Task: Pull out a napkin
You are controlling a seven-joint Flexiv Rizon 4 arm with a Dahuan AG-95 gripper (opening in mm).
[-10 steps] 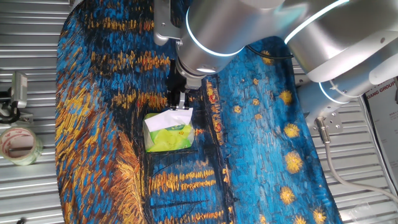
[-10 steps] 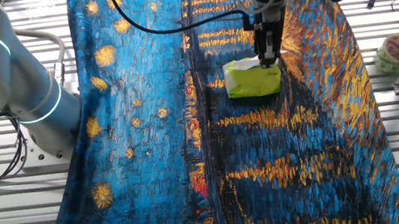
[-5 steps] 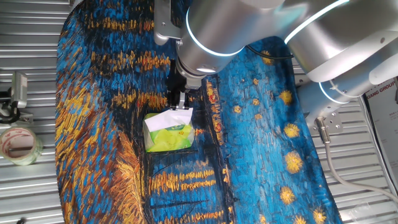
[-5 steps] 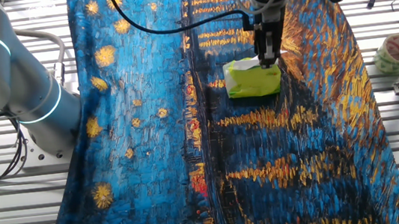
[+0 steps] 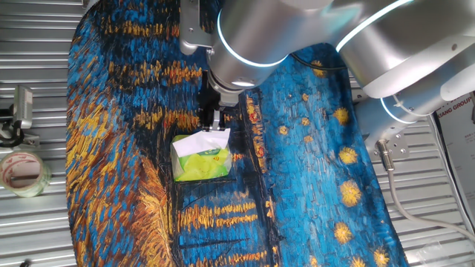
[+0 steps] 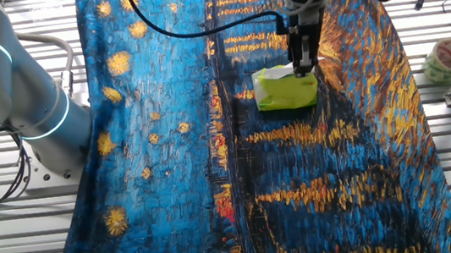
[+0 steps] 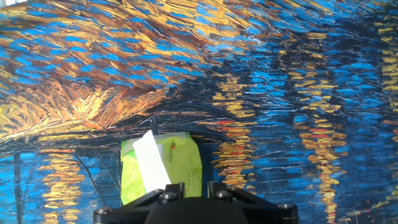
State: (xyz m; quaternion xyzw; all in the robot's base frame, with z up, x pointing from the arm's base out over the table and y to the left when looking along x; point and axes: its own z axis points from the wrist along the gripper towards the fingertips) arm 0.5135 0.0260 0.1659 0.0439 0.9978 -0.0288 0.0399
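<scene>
In one fixed view, your claw [image 5: 214,124] is hanging straight down over the green pack [image 5: 200,163], which is sitting near the middle of the worktop [image 5: 111,111], a bit toward the far edge. The claw tips are close together above the napkin [image 5: 205,140], the white sheet that is sticking up out of the pack. It looks like you are not holding it. A roll of tape [image 5: 22,172] is lying off the left edge of the painted cloth [image 5: 312,170].

In the other fixed view, the claw [image 6: 302,62] is coming down from above onto the far side of the green pack [image 6: 286,90]. Only a small bit of white napkin [image 6: 290,71] is showing beside the tips. The pack is lying flat on the cloth, so I think it is not being lifted.

In the hand view, the napkin [image 7: 151,162] is stretching like a white strip from the pack [image 7: 161,167] toward the claw. The tips are hidden under the black claw body [image 7: 193,205]. Most of the napkin is probably inside the pack.
</scene>
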